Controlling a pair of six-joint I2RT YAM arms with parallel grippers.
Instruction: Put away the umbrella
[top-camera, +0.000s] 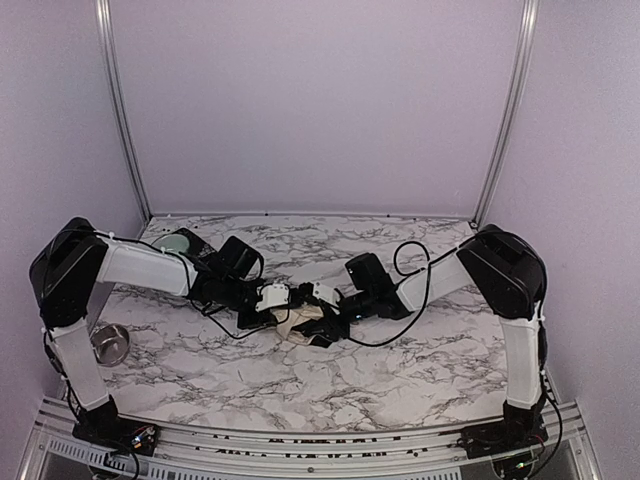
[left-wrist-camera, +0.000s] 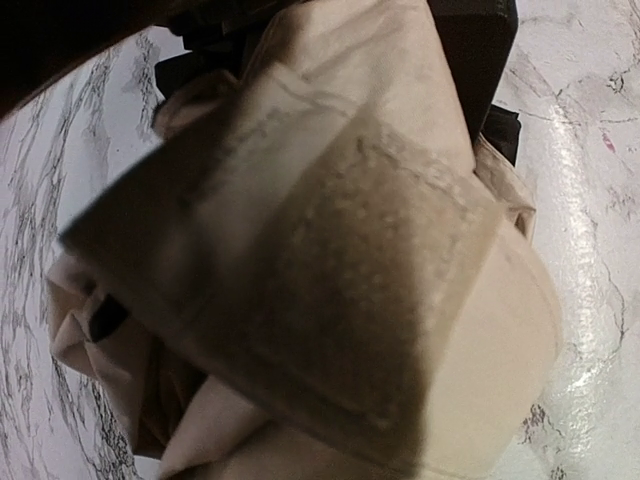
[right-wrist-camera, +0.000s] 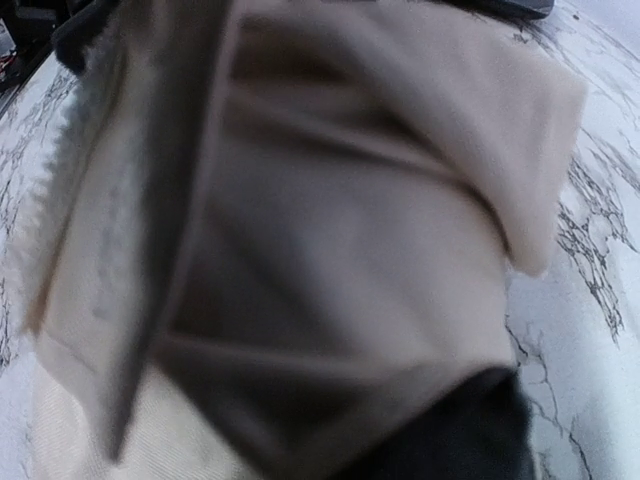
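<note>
The umbrella (top-camera: 296, 326) is a bunched cream-beige bundle on the marble table (top-camera: 400, 380), mid-table between my two grippers. My left gripper (top-camera: 274, 300) meets it from the left and my right gripper (top-camera: 322, 296) from the right, both pressed into the fabric. In the left wrist view the fabric (left-wrist-camera: 250, 400) fills the frame, with a fuzzy closing strap (left-wrist-camera: 380, 260) lying across it. In the right wrist view folded fabric (right-wrist-camera: 330, 250) fills the frame. The fabric hides both pairs of fingers, and only the right gripper seems closed on it, while the left is opening. The shaft and knob handle are hidden.
A small steel bowl (top-camera: 110, 343) sits at the left edge beside the left arm. A round greenish object (top-camera: 176, 240) lies at the back left. Black cables (top-camera: 415, 260) loop over the table by the right arm. Walls close in the back and sides.
</note>
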